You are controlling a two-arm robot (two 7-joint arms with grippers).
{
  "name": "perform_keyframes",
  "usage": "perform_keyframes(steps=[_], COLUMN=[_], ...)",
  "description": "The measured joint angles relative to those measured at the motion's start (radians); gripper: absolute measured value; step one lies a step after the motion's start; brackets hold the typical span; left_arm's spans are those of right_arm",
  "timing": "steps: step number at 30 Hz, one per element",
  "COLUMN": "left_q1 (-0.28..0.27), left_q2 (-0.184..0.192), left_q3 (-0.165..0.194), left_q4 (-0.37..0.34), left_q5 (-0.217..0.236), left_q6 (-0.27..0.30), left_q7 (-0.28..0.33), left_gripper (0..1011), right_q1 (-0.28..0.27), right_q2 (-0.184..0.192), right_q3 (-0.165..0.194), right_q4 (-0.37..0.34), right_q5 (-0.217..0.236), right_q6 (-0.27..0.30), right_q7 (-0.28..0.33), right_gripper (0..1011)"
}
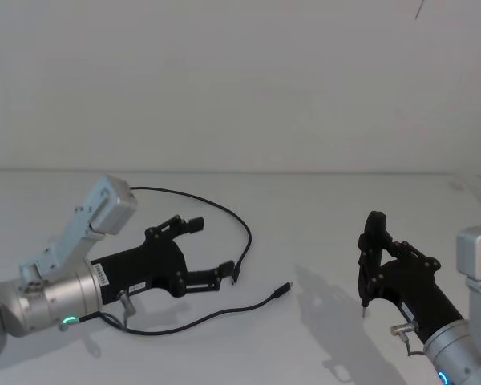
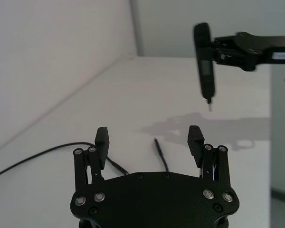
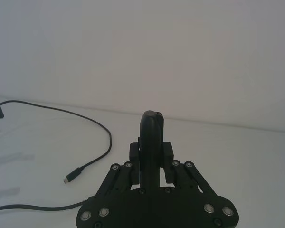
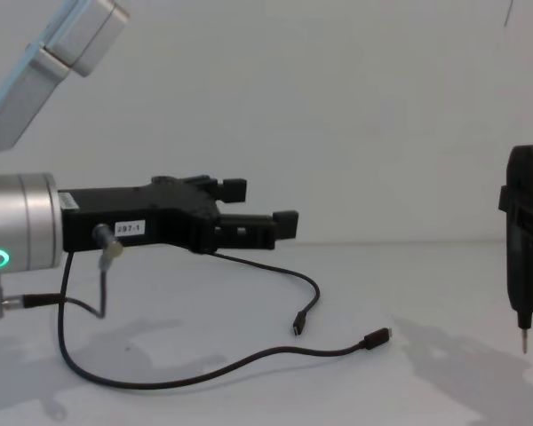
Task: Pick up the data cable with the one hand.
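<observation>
Gaping, left tool hovers over thin looping data cable — right tool clenches pen.

Plain white wall behind a white table — even light, soft grey shadows on top

Left claw spread wide; right claw closed.

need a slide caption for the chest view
Left gripper, jaws open, hovers above the data cable; right gripper holds a pen-shaped tool.
</observation>
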Motion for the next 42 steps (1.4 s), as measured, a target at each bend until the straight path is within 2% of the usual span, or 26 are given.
perform_keyframes(steps=[1,3,13,18,23,32,38,42], left_q1=[0.000,-0.020,-0.086,-0.128,-0.157,-0.177,-0.170,-0.153], left_q2=[0.000,0.014,0.063,0.087,0.099,0.107,0.109,0.105], left_q3=[0.000,0.013,0.069,0.112,0.146,0.175,0.178,0.174], left_q4=[0.000,0.014,0.058,0.085,0.107,0.124,0.121,0.111], left_q5=[0.000,-0.015,-0.029,-0.015,0.002,0.026,0.041,0.051], left_q6=[0.000,0.014,0.062,0.090,0.104,0.116,0.116,0.114], left_q7=[0.000,-0.059,-0.220,-0.306,-0.354,-0.371,-0.322,-0.261], left_gripper=[1000,1001,1000,1001,1000,1001,1001,1001], right_q1=[0.000,0.000,0.000,0.000,0.000,0.000,0.000,0.000], right_q2=[0.000,0.000,0.000,0.000,0.000,0.000,0.000,0.000], right_q3=[0.000,0.000,0.000,0.000,0.000,0.000,0.000,0.000], right_q4=[0.000,0.000,0.000,0.000,0.000,0.000,0.000,0.000], right_q5=[0.000,0.000,0.000,0.000,0.000,0.000,0.000,0.000], right_q6=[0.000,0.000,0.000,0.000,0.000,0.000,0.000,0.000], right_q7=[0.000,0.000,0.000,0.000,0.000,0.000,0.000,0.000], right_gripper=[279,279,279,279,279,279,279,279])
